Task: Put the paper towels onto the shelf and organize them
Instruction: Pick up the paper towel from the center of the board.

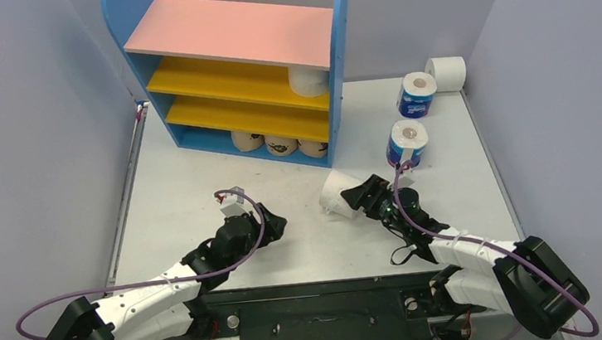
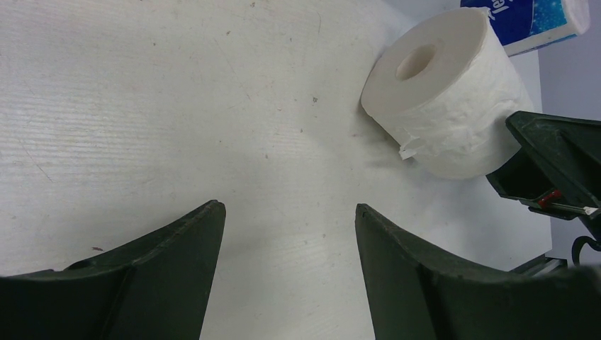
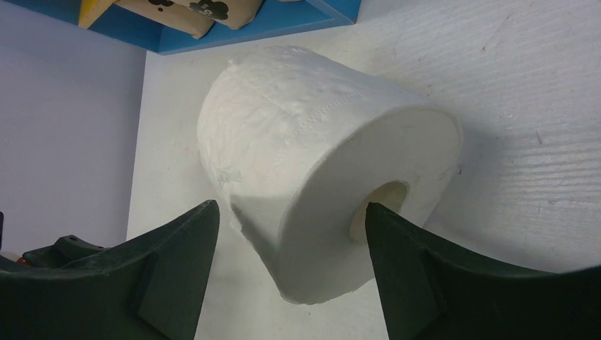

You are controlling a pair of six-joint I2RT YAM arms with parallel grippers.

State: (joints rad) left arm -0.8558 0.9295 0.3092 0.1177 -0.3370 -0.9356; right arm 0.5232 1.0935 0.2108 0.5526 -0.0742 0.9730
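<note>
- Jaws of the left gripper (image 2: 290,209) stand spread over bare table (image 1: 184,198) with nothing between them. It sits low and aside, probably so the other arm has room to work.
- Just beyond, the right gripper (image 3: 290,209) straddles a white roll (image 3: 319,142) lying tipped on the table. One finger is at its cored end face, the other at the far side. Both tips look to be against the paper, but I cannot tell whether they pinch it yet. Gripping across one end would suit sliding it into a tier on its side.
- Past that, two blue rolls (image 1: 406,143) stand upright on the table, right of the shelf, one behind the other. They are apart from each other and within the right arm's reach, likely next in line.
- The shelf (image 1: 226,31) stands at the far left of the table, open side toward the arms. Three tan rolls (image 1: 281,145) lie in a row on its base, grouped by kind. One white shelved roll (image 1: 308,79) stands at the right end of the upper yellow tier, where I judge the white roll belongs.
- Farthest, a last roll (image 1: 447,73) lies on its side at the back right corner.
</note>
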